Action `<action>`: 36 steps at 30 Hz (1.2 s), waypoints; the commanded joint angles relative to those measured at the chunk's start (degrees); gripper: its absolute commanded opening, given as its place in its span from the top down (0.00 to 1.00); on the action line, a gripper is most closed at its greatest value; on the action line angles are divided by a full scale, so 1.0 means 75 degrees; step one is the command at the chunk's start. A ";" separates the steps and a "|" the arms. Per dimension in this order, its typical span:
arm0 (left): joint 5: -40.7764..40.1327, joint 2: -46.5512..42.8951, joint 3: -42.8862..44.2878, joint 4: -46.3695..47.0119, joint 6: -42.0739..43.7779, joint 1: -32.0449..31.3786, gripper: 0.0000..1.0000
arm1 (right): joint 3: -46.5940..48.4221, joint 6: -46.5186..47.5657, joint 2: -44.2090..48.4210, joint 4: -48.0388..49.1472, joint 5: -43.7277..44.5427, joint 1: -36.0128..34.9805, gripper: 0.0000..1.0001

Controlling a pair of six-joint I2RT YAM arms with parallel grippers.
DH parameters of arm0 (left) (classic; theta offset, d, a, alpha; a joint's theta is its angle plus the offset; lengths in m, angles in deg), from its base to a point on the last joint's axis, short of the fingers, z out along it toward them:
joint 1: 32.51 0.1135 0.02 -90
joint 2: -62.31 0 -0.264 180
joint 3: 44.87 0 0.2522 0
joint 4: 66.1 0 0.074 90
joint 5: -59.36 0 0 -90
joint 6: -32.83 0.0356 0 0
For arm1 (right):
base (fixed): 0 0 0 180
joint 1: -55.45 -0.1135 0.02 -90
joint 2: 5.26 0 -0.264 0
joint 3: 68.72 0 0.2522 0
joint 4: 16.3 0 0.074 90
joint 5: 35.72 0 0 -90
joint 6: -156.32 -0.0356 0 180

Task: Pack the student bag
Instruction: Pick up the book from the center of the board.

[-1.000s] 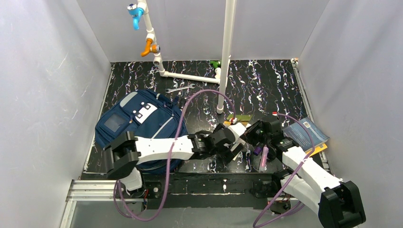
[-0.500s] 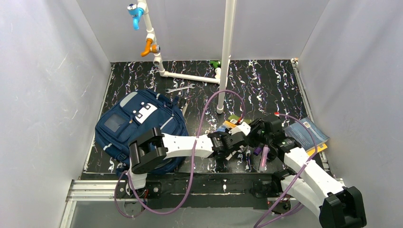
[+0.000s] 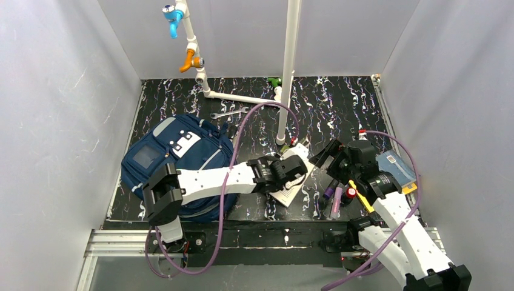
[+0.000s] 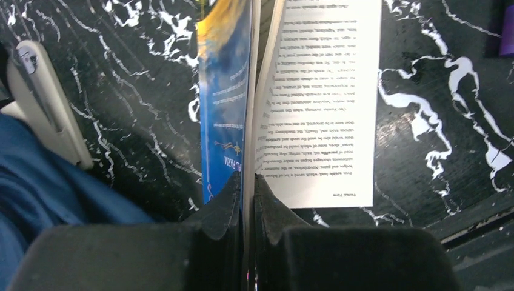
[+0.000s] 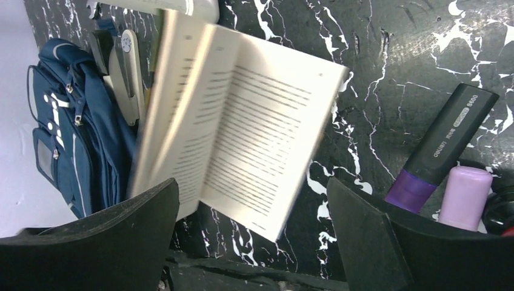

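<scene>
The student bag (image 3: 176, 160) is a navy backpack lying at the left of the black marbled table; it also shows as the student bag (image 5: 66, 127) in the right wrist view. My left gripper (image 3: 292, 170) (image 4: 247, 182) is shut on a paperback book (image 3: 296, 185). It pinches the book between the blue cover (image 4: 224, 103) and a white printed page (image 4: 321, 103), so the book hangs open. My right gripper (image 3: 330, 162) (image 5: 251, 224) stands wide open just right of the book (image 5: 242, 121), with nothing between its fingers.
A purple highlighter (image 5: 445, 145) and a lilac marker (image 5: 463, 197) lie right of the book. More books (image 3: 397, 165) are stacked at the right edge. White pipes (image 3: 288, 73) stand mid-table, with a wrench (image 3: 229, 113) behind the bag. White walls enclose the sides.
My left gripper has closed on the book. My right gripper has opened, let go of it and drawn back to the right. The book now hangs open.
</scene>
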 commanded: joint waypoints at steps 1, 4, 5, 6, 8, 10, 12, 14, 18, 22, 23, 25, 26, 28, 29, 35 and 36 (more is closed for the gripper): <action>0.0138 -0.0925 0.0244 -0.0790 -0.0012 0.0292 1.00 | -0.0104 0.0630 -0.0042 0.0191 -0.0672 0.0311 0.02; 0.0864 -0.1210 0.0286 -0.1142 0.0356 0.0558 1.00 | 0.0405 0.1536 -0.0153 0.0474 -0.0931 0.0437 0.02; 0.1179 -0.1350 0.0256 -0.1201 0.0593 0.0623 1.00 | 0.0635 0.2231 -0.0244 0.0476 -0.0976 0.0444 0.02; 0.1428 -0.1503 0.0211 -0.1278 0.0814 0.0652 1.00 | 0.0834 0.2764 -0.0372 0.0450 -0.1043 0.0448 0.02; 0.1783 -0.1898 0.0041 -0.1357 0.1241 0.0730 1.00 | 0.1130 0.3492 -0.0648 0.0366 -0.1298 0.0450 0.01; 0.1894 -0.2418 -0.0042 -0.1536 0.1431 0.0865 1.00 | 0.1321 0.3493 -0.0983 0.0257 -0.1697 0.0464 0.02; 0.2316 -0.2935 -0.0269 -0.1477 0.1805 0.1010 1.00 | 0.1347 0.3042 -0.1462 0.0315 -0.2108 0.0482 0.02; 0.2572 -0.3438 -0.0523 -0.1415 0.2262 0.1068 1.00 | 0.1396 0.2397 -0.1791 0.0270 -0.2349 0.0588 0.02; 0.2488 -0.4339 -0.1049 -0.1405 0.3294 0.1070 1.00 | 0.1738 0.1390 -0.2116 0.0296 -0.3408 0.1226 0.02; 0.2102 -0.5023 -0.1440 -0.1446 0.3930 0.1087 1.00 | 0.2677 0.1425 -0.2381 -0.0509 -0.3435 0.1613 0.02; 0.2092 -0.5165 -0.1478 -0.1444 0.3996 0.1085 1.00 | 0.2707 0.1410 -0.2460 -0.0468 -0.3420 0.1613 0.02; 0.2327 -0.5503 -0.1628 -0.1284 0.4172 0.1086 1.00 | 0.2511 0.1184 -0.2661 -0.0028 -0.3733 0.1645 0.02; 0.2495 -0.5678 -0.1806 -0.1140 0.4287 0.1088 1.00 | 0.2320 0.0991 -0.2813 0.0368 -0.4166 0.1648 0.02; 0.2710 -0.6008 -0.2038 -0.0885 0.4457 0.1082 1.00 | 0.1966 0.0483 -0.3211 0.1341 -0.5185 0.1608 0.02; 0.2814 -0.6118 -0.2099 -0.0826 0.4513 0.1087 1.00 | 0.1948 0.0514 -0.3450 0.1476 -0.5409 0.1513 0.02; 0.3695 -0.6292 -0.2237 -0.0834 0.4710 0.1082 1.00 | 0.1515 0.0068 -0.4349 0.3054 -0.6290 0.0653 0.02; 0.3759 -0.6265 -0.2238 -0.0835 0.4716 0.1078 1.00 | 0.1415 -0.0144 -0.4414 0.3329 -0.6295 0.0537 0.02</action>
